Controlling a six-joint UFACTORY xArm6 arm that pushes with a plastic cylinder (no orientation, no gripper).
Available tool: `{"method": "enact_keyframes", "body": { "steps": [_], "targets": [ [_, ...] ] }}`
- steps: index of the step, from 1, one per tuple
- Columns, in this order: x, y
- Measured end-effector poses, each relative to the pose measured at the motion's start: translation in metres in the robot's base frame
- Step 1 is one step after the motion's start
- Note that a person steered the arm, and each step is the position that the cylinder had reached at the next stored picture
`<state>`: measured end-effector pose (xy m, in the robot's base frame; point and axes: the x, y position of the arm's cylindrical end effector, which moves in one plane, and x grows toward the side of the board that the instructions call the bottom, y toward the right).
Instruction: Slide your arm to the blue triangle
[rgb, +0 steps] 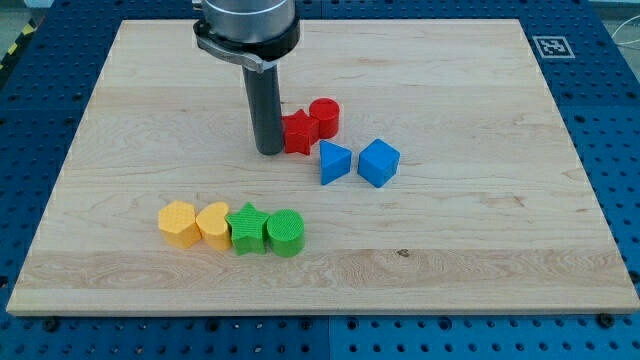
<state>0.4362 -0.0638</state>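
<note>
Eight small blocks are lying on a pale wooden board (450, 260), which is itself sitting on a blue perforated table (625, 120). Near the board's middle, my tip (269, 152) is resting on the wood, with the dark rod rising straight up from it to the grey arm (246, 22) at the far edge of the view. Since the arm is carrying no gripper, nothing is being grasped or clenched; the rod is simply standing on the surface. A red star-like block (297, 132) is sitting right against my tip on its right side, and a red cylinder (324, 117) is touching that block a little farther right and farther back. The blue triangle (334, 162) is lying to the right of my tip and slightly nearer, just below the red pair and apart from the rod. Just beside it on the right, a blue cube (379, 163) is sitting with a narrow gap between them. Well apart, toward the near left, four blocks are forming a tight row: a yellow hexagon-like block (178, 223), a yellow heart (213, 225), a green star (247, 229) and a green cylinder (285, 233), each touching its neighbour.
</note>
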Motion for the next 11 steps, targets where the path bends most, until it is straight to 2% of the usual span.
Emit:
{"method": "enact_keyframes", "body": {
  "steps": [2,5,11],
  "targets": [
    [-0.001,0.000],
    [0.023,-0.019],
    [0.019,0.073]
  ]
}}
